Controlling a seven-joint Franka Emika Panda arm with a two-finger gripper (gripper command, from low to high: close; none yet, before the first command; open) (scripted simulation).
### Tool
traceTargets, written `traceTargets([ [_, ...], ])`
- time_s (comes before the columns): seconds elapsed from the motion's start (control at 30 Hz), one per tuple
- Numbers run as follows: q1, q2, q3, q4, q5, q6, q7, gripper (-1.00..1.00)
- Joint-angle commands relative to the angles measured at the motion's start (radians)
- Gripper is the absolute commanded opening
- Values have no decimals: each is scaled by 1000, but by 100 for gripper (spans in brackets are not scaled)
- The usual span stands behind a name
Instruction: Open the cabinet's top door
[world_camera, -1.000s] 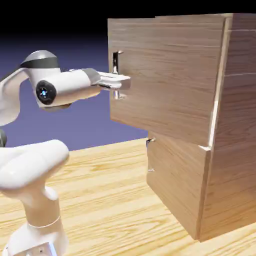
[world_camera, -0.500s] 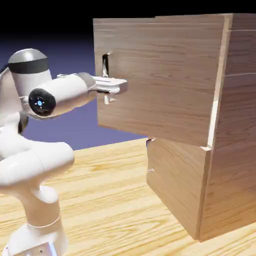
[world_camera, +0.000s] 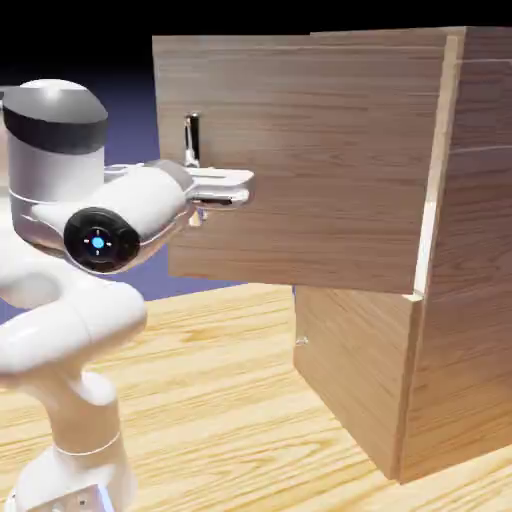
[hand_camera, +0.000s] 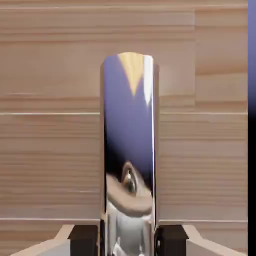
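End effector (world_camera: 205, 192) clamped on the handle (hand_camera: 129, 150), fingertips (hand_camera: 84, 239) snug at either side. The top door (world_camera: 300, 160) fills the frame's upper middle, standing ajar on the cabinet (world_camera: 450, 260). Best to pull in an arc about the hinge, wrist turning with the panel — a straight tug would likely slip. Handle: polished mirror-bright bar. Door: matte light wood grain, flat and boxy. Worktop (world_camera: 220, 400) pale planks.
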Motion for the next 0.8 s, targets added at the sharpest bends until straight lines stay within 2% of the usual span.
traceTargets([
  [0.0,14,36,-16,24,-24,-18,-21,-100],
  [0.73,326,805,-300,710,-408,-499,-498,-100],
  [0.77,326,805,-300,710,-408,-499,-498,100],
])
